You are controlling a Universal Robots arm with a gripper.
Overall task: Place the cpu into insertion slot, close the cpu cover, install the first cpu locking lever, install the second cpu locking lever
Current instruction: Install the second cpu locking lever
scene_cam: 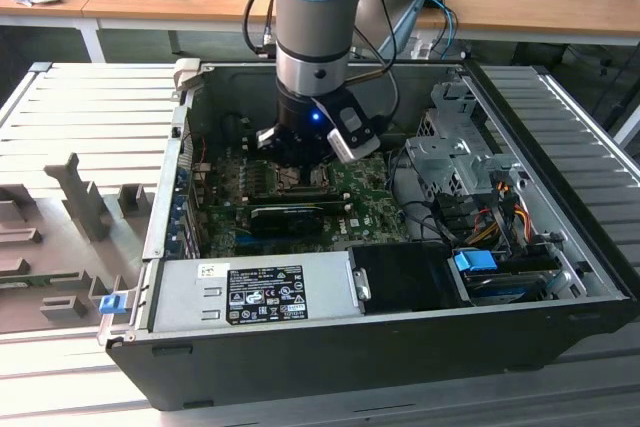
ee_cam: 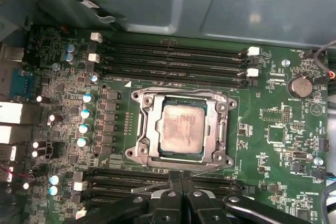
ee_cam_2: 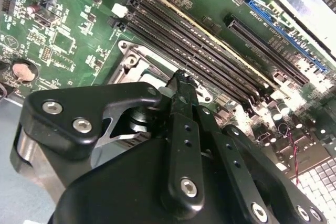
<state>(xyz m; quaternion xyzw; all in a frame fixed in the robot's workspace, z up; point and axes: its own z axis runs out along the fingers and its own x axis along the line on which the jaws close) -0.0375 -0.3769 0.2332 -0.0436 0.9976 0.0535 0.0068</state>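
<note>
The cpu (ee_cam: 181, 129) sits in the insertion slot (ee_cam: 218, 109), the cpu cover (ee_cam: 149, 129) shut around it. The fingers (ee_cam: 177, 186), closed and empty, hover at its 6 o'clock edge.

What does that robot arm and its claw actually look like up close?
The arm is a thick silver-grey tube with pale blue joint caps, black cables looping beside it and a small blue light near the wrist. The gripper is matte black, built from flat jointed links held by shiny silver screws.

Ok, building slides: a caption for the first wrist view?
CPU seated in the socket with the cover closed, gripper poised at its edge.
</note>
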